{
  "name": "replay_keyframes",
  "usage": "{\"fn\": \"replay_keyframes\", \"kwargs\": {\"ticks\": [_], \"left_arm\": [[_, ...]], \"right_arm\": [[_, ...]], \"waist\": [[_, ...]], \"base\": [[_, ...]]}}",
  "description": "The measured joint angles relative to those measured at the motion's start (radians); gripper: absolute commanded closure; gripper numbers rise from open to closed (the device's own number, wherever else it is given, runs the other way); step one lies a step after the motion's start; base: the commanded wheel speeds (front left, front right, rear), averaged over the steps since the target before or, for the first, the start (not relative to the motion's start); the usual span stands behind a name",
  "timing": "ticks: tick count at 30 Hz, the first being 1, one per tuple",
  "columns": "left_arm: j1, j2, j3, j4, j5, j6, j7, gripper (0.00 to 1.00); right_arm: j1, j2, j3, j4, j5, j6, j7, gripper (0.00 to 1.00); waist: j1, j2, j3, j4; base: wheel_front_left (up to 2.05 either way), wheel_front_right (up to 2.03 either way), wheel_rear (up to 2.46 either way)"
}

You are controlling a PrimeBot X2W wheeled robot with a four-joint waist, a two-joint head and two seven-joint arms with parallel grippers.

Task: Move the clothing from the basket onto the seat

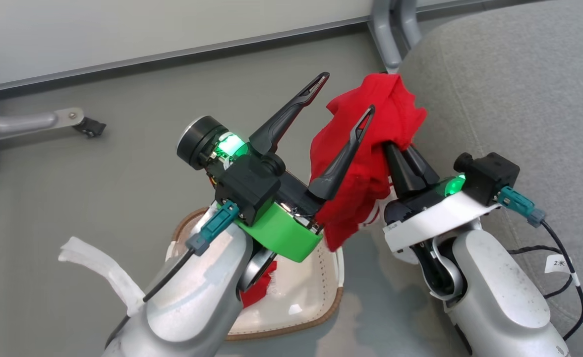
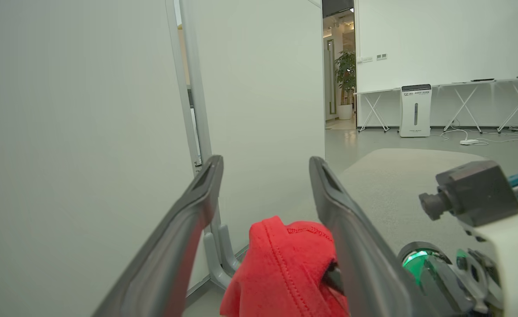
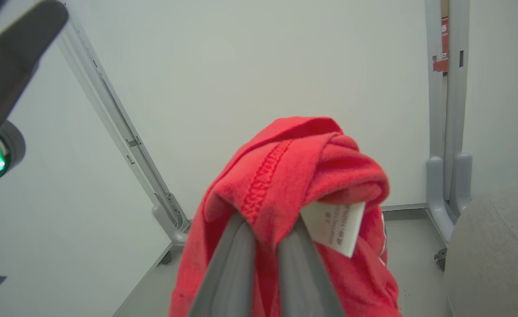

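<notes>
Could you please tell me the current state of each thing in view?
Bright red fabric garment: lifted, hanging from the right gripper.
Right gripper: shut on that garment.
Left gripper: open, holding nothing.
Cream-white perforated plastic basket: on the floor, red cloth inside.
Light grey upholstered seat: no garment lying on it.

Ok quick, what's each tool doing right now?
Left tool: open, gripping nothing.
Right tool: closed, holding the red clothing.

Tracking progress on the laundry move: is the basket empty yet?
Not empty. One red garment lies inside the basket; the other garment hangs from the shut right gripper.
</notes>
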Motion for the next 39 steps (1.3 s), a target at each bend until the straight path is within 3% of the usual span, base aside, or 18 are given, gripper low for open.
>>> {"fn": "replay_keyframes", "kwargs": {"ticks": [27,39], "left_arm": [[-0.027,0.044,-0.105,0.081,0.003,0.0,0.0,0.0],[-0.029,0.051,-0.112,0.095,0.002,0.0,0.0,0.0]], "right_arm": [[0.101,0.01,-0.187,-0.078,-0.042,0.0,0.0,1.0],[0.124,0.012,-0.239,-0.098,-0.05,0.0,0.0,1.0]], "waist": [[0.0,0.0,0.079,-0.295],[0.0,0.0,0.109,-0.342]], "base": [[0.0,0.0,0.0],[0.0,0.0,0.0]]}}
